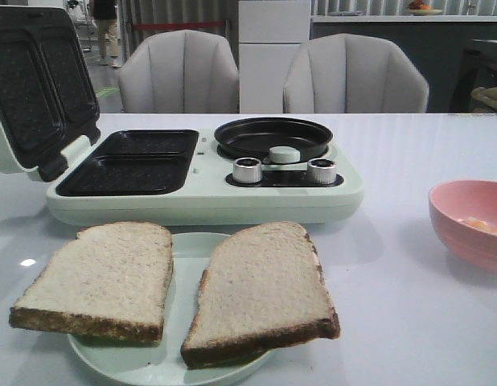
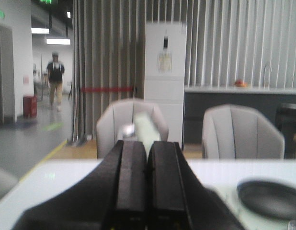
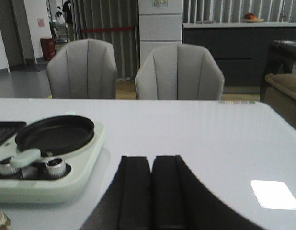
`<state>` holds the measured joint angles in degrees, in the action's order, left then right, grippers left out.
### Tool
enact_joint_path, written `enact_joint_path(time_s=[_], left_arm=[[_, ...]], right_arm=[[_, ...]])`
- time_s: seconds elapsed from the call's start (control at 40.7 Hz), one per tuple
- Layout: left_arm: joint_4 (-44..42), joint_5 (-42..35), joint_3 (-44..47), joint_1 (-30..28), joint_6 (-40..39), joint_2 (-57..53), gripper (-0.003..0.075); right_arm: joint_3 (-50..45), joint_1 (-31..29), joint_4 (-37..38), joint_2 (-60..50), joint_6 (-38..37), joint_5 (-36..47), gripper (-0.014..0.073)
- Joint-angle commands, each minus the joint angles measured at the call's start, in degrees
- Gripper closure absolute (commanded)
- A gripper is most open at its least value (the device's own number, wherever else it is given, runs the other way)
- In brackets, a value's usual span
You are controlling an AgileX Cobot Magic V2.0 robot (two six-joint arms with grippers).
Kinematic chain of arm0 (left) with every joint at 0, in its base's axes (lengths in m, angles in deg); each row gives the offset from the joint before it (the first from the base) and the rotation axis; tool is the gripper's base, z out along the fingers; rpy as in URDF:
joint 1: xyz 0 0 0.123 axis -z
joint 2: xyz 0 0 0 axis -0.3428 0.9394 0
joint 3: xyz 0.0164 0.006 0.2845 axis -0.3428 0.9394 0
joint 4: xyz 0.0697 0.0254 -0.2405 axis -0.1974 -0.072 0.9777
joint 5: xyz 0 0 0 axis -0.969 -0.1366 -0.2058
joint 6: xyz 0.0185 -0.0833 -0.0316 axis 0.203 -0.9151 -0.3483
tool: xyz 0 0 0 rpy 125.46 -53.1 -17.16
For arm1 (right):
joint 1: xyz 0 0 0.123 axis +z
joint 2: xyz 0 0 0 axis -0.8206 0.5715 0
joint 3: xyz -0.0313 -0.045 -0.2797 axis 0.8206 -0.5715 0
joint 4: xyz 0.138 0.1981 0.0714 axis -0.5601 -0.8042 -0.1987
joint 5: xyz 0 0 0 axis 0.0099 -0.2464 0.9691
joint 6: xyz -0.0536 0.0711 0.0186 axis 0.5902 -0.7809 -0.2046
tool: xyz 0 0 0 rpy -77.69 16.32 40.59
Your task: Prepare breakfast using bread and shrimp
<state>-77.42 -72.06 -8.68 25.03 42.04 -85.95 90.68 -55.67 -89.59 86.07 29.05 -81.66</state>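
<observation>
Dim, even overhead light; glare patch on table (image 3: 274, 194); left wrist view blurry.

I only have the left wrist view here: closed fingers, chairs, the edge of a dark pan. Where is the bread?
Observer: Two slices of bread lie side by side on a pale green plate at the table's near edge, in front of the breakfast maker.
Operator: Is the sandwich press open?
Observer: Yes, its lid stands tilted back on the left, both grill plates bare.
Operator: And the shrimp?
Observer: Pale orange pieces, likely the shrimp, sit in a pink bowl on the right.
Operator: Right gripper?
Observer: The right gripper is shut, holding nothing.
</observation>
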Motion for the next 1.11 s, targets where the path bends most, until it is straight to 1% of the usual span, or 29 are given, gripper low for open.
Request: enact_joint_path(time_s=[0.0,0.074,0.197,0.246,0.443,0.566,0.787,0.836,0.91,0.959,1.058,1.082], left_arm=[[-0.23,2.42,-10.02,0.41,-0.02,0.89,0.0619],[-2.77,8.38,-15.42,0.41,-0.02,3.31,0.0619],[-5.78,20.44,-23.21,0.41,-0.02,8.80,0.0619],[-5.78,22.53,-24.29,0.50,-0.02,10.31,0.0619],[-5.21,26.19,-23.05,0.50,-0.02,14.57,0.0619],[-3.96,29.24,-20.86,0.50,-0.02,15.37,0.0619],[-1.87,28.03,-17.07,0.50,-0.02,15.46,0.0619],[-1.12,28.03,-16.47,0.50,-0.02,15.46,0.0619],[-0.82,28.98,-16.23,0.50,-0.02,15.92,0.0599],[-0.82,29.72,-16.23,0.50,-0.02,16.49,0.0541],[-0.82,29.95,-16.33,0.65,-0.02,17.57,0.0331],[-0.82,29.95,-16.33,0.94,0.09,17.79,0.0290]], right_arm=[[7.57,0.12,-0.31,1.10,0.11,0.69,0.0580],[11.96,0.12,-0.31,3.97,0.11,-2.58,0.0580],[17.93,0.12,-0.31,9.89,0.11,-9.30,0.0580],[19.42,0.12,-0.31,12.49,0.11,-11.96,0.0580],[20.10,0.12,-0.37,21.52,0.11,-18.81,0.0580],[20.10,0.12,-0.31,25.86,0.11,-21.34,0.0580],[20.10,0.12,-0.31,30.03,0.11,-21.21,0.0579],[20.10,0.12,-0.31,30.22,0.11,-21.12,0.0563],[20.10,0.12,-0.27,30.22,0.11,-20.73,0.0487],[20.10,0.12,0.25,30.22,0.11,-20.58,0.0395],[20.10,0.12,0.57,30.22,0.11,-19.91,0.0153],[20.10,0.12,0.57,30.22,0.11,-20.01,0.0115]])
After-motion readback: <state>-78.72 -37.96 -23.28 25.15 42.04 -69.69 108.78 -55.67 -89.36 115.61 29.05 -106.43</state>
